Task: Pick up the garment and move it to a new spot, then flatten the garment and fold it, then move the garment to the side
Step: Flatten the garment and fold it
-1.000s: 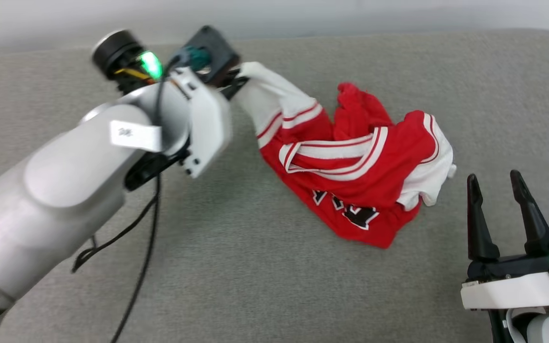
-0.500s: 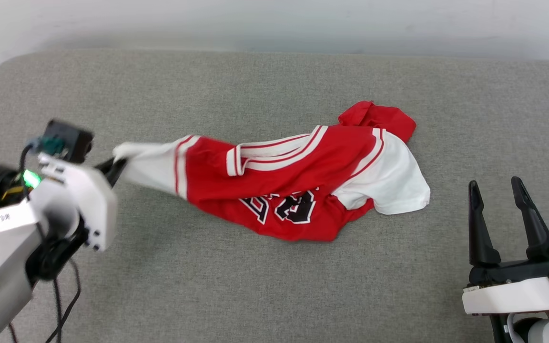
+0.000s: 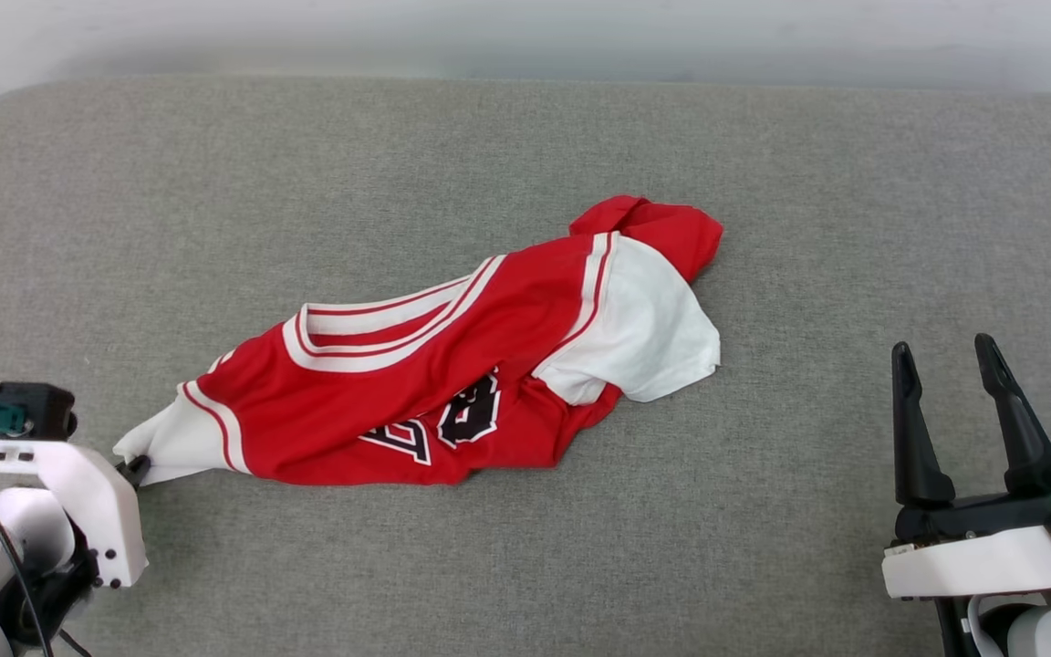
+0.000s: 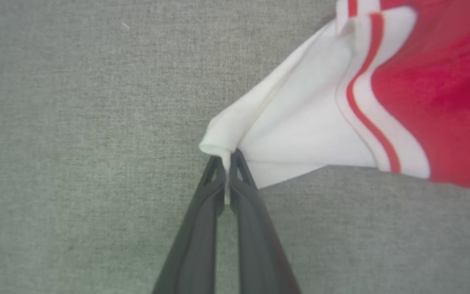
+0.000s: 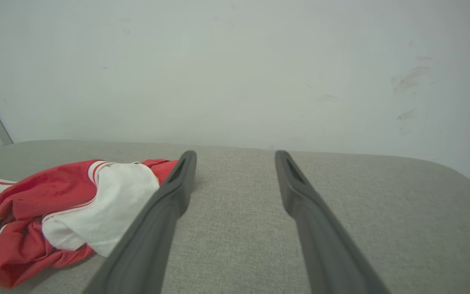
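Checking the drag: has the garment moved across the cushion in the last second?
Yes. The garment, held by the left end effector, has slid leftward and nearer, away from the rear edge of the cushion.

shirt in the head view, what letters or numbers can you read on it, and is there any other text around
"8": black, white-outlined figure on the front of the red shirt, tilted. It could also be a B.
The character beside it is partly hidden by a fold and is unreadable.
Nothing else can be read.
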You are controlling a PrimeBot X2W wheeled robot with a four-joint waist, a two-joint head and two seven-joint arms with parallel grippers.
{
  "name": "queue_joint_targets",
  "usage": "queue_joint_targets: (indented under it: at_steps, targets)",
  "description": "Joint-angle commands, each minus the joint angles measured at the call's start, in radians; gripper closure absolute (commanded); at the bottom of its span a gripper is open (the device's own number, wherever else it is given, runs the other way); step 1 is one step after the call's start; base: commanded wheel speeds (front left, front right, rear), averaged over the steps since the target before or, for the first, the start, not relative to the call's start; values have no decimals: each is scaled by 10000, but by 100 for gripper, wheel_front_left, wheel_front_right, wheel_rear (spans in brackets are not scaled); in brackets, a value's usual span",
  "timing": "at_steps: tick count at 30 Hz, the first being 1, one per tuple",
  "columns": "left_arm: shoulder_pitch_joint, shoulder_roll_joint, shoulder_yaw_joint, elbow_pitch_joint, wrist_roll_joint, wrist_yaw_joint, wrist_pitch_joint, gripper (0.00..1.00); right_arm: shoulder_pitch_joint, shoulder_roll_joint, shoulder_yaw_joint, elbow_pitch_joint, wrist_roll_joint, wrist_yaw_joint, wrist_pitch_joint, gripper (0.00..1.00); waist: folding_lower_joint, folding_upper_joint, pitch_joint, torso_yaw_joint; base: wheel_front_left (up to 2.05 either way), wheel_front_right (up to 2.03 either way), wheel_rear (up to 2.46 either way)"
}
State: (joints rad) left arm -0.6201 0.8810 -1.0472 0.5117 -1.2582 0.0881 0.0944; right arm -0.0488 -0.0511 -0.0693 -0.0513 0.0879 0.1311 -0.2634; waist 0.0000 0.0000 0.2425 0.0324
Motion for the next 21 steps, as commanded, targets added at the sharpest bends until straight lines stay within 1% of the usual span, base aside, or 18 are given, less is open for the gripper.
queue_joint_targets:
  at_steps: [1,5,6,7,8,11,15,19,21]
  targets:
    - [217,-104,-90,449,-22,-104,169,100,-75,18,2,36,-39,-7,-19,0,0,0,3,-56,0,0,0]
    - [337,-568,-136,1212,-216,-391,222,100,-4,20,-49,82,-54,-7,-19,0,0,0,-70,-67,0,0,0]
    - [309,-683,-155,1354,-182,-425,106,93,25,18,-60,103,-59,-7,-19,0,0,0,-108,-64,0,0,0]
    - [252,-798,-95,1490,-133,-439,-110,26,46,18,-67,113,-68,-7,-19,0,0,0,-160,-50,0,0,0]
    - [164,-900,-55,1615,-35,-418,-375,0,59,20,-72,116,-76,-7,-19,0,0,0,-223,-34,0,0,0]
    - [-40,-1157,119,1825,260,-294,-1454,0,122,18,-122,64,-90,-7,-19,0,0,0,-454,12,0,0,0]
    - [30,-1406,350,1785,644,110,-2931,0,226,18,-260,-72,-218,-7,-19,0,0,0,-844,125,0,0,0]
    - [281,-1569,601,1315,1183,722,-3512,0,182,20,-434,-317,-438,-7,-19,0,0,0,-1135,322,0,0,0]
    - [389,-1573,981,918,1502,1110,-3592,0,0,20,-481,-478,-539,-7,-19,0,0,0,-1232,401,0,0,0]
